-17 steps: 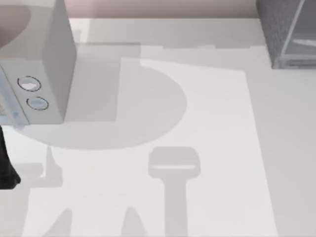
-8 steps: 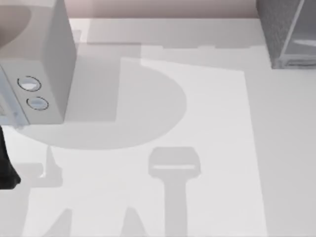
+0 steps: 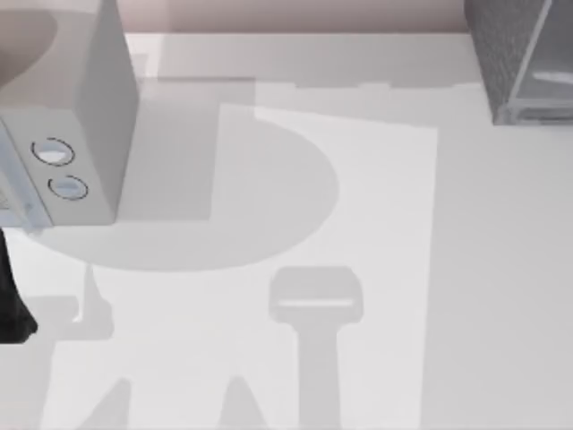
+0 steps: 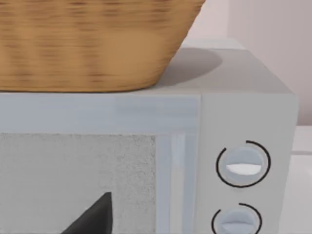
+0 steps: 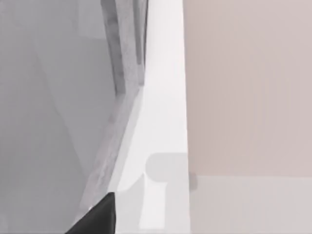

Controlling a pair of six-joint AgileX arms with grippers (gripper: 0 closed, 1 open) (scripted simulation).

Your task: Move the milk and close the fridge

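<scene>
My left arm stands at the table's left edge, its wrist facing a pale dial-fronted box topped by a wicker basket. The fridge occupies the far right corner.

A white table crossed by grey shadows meets a pale pink wall.

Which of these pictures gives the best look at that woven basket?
The left wrist view: the basket sits large on the pale grey box with two dials. The top view catches a curved sliver of it at the far left corner.
</scene>
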